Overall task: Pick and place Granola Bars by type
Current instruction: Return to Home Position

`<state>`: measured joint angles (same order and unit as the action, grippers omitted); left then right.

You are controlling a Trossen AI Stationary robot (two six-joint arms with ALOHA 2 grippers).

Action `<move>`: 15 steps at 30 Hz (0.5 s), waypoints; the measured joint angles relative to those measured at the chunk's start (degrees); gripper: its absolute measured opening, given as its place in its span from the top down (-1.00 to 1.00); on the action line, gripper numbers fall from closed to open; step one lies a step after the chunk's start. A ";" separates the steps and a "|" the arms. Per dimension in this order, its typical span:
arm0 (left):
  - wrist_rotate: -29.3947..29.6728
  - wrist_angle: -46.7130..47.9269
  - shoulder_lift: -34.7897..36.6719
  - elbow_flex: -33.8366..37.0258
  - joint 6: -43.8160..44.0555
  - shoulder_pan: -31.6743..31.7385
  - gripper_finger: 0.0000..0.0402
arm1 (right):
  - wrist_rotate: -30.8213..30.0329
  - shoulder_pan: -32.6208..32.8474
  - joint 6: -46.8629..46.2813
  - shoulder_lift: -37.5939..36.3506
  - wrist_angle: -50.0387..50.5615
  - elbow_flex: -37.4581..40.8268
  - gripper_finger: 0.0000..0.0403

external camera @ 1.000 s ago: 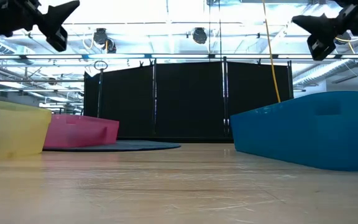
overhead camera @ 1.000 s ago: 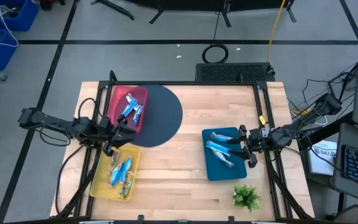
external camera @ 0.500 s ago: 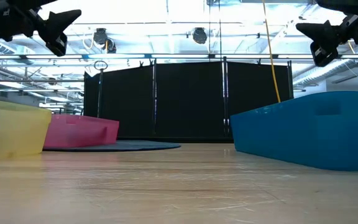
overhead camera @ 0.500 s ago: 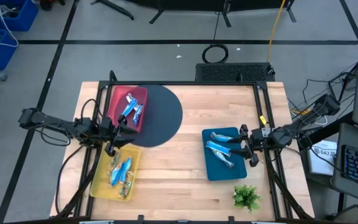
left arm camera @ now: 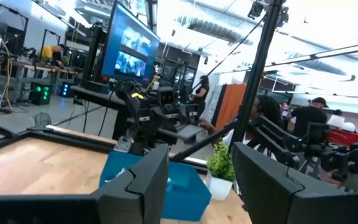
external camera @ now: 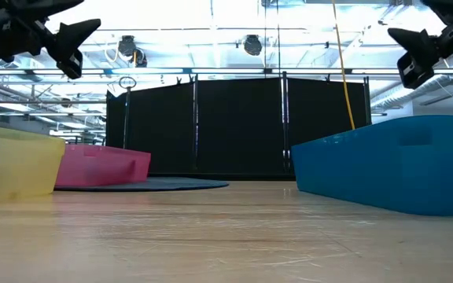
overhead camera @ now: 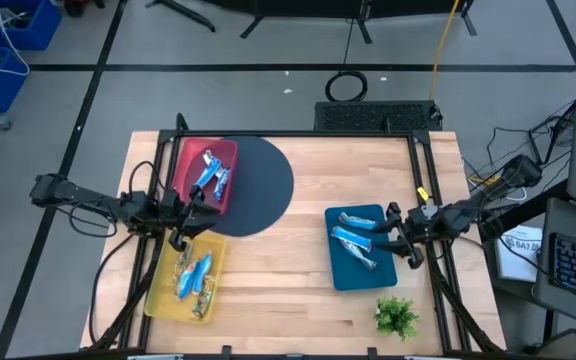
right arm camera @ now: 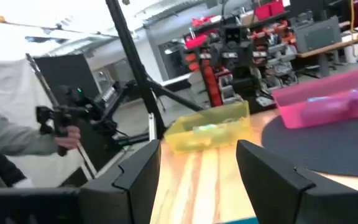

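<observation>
Granola bars in blue wrappers lie in three bins. Some lie in the red bin [overhead camera: 211, 176], some in the yellow bin [overhead camera: 192, 275], and some in the blue bin [overhead camera: 353, 242]. My left gripper [overhead camera: 199, 217] hovers open above the gap between the red and yellow bins, and it holds nothing. In the left wrist view its fingers [left arm camera: 199, 168] stand apart. My right gripper [overhead camera: 392, 238] hangs open over the right rim of the blue bin, also holding nothing. Its fingers [right arm camera: 197, 162] stand apart in the right wrist view. Both grippers stay high above the table in the low view [external camera: 68, 45] [external camera: 414, 59].
A dark round mat [overhead camera: 268, 188] lies under the red bin's right side. A small green plant [overhead camera: 396, 316] stands near the table's near right corner. Bare wood lies between the yellow bin's wall [overhead camera: 156, 292] and the blue bin's wall [overhead camera: 340, 278]. A person's sleeve and hand [right arm camera: 23, 138] show beyond the table.
My right gripper has drawn back a little toward the table's right edge, staying open. My left gripper has stayed nearly still. The bars and bins have not moved.
</observation>
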<state>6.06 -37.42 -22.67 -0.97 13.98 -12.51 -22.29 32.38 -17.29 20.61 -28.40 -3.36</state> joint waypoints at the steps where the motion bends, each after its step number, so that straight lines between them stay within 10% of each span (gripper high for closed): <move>1: 0.00 -0.01 0.00 0.00 0.00 0.00 0.08 | 0.14 0.02 0.02 -0.53 0.12 0.21 -0.01; 15: -1.52 4.41 0.00 0.00 0.03 0.00 0.08 | 4.65 0.04 3.68 -9.20 13.95 0.47 0.00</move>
<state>4.54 -33.01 -22.68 -0.97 14.01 -12.51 -17.64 32.42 -13.61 11.41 -14.45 -2.88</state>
